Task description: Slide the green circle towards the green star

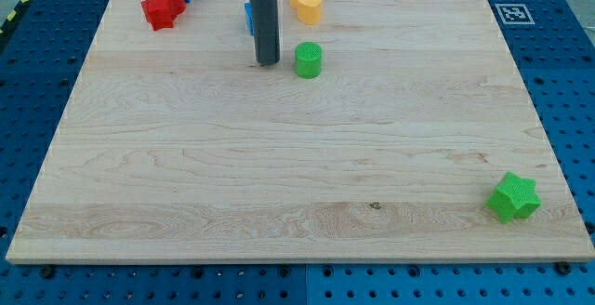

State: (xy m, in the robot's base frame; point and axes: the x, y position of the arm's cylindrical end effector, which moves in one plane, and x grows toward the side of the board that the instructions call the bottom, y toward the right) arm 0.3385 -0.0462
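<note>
Tabletop (279, 184) edges are risking losing the green circle (308, 60), sitting near the view's top, well apart from the green star (513, 197) bottom-right, since my tip (268, 63), pincer-less, standing just left, is inviting glancing, off-centre pushes.

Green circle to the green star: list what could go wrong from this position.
1. My tip sits to the view's left of the green circle, while the green star lies far toward the view's bottom right; a straight push would likely send the circle rightward, missing it.
2. The star rests near the board's corner, so overshooting may knock either block off.
</note>
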